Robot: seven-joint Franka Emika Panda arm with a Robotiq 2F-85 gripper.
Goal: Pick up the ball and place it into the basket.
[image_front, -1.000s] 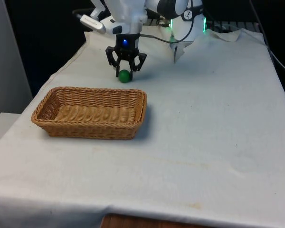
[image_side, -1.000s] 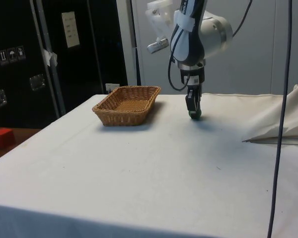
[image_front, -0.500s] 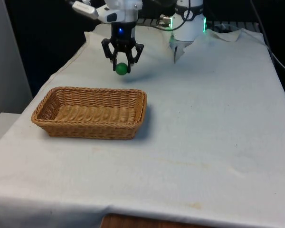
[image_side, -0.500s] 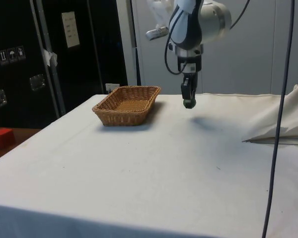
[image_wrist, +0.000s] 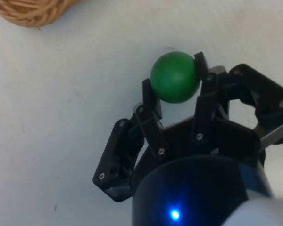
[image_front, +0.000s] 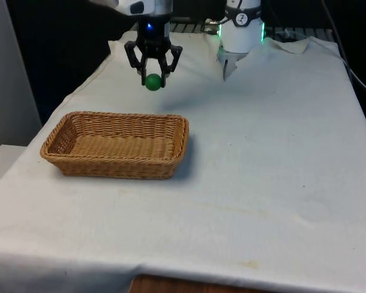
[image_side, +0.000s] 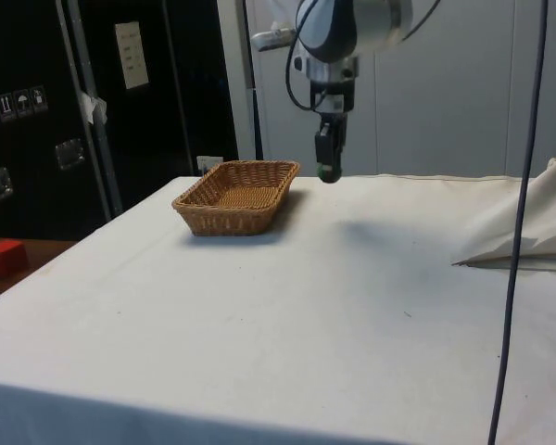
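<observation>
A small green ball [image_front: 152, 82] [image_side: 327, 171] [image_wrist: 174, 77] hangs in the air, with my black gripper [image_front: 152, 80] [image_side: 327, 170] [image_wrist: 173, 89] shut on it. The gripper is well above the cloth, behind the far long side of the wicker basket [image_front: 115, 144] in the front view. From the side, the ball hangs just off the basket's [image_side: 237, 194] far right corner, higher than its rim. The basket is a shallow brown rectangle with nothing inside. A bit of its woven edge [image_wrist: 33, 12] shows in the wrist view.
White cloth [image_front: 262, 152] covers the table. Crumpled cloth [image_side: 528, 227] lies bunched near the robot's base. A dark cable [image_side: 524, 185] hangs down at the side view's right. A small red box [image_side: 6, 257] sits off the table.
The gripper has lifted the ball off the cloth and carried it up and towards the basket over the last second.
</observation>
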